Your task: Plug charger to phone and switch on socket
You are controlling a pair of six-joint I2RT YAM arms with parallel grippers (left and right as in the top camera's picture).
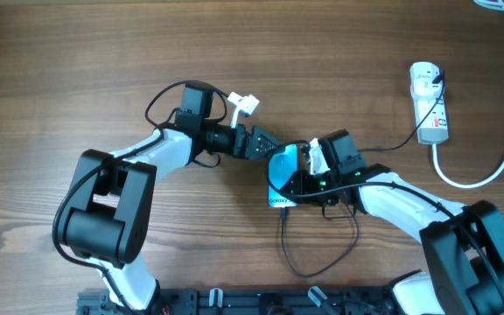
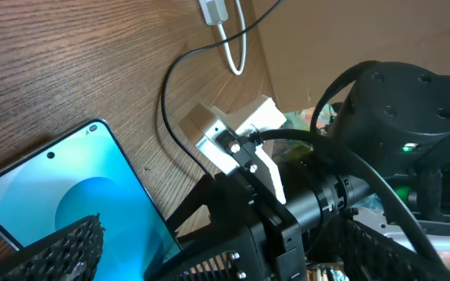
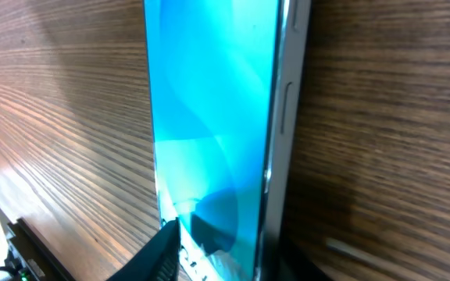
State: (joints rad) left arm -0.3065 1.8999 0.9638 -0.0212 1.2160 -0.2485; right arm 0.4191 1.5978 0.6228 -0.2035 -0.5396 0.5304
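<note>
Left claw (image 1: 276, 151) spread wide beside phone (image 1: 280, 171), right claw (image 1: 303, 175) at phone's edge

Overhead looks straight down on my brown wood-grain table (image 1: 51, 52). My left wrist camera skims low, my right far closer; all share the flat teal-screened phone (image 1: 280, 175).

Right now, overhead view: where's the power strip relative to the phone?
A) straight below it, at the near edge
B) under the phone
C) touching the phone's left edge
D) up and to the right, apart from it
D: the power strip lies toward the upper right, while the phone is mid-table, with bare table between them.
</note>
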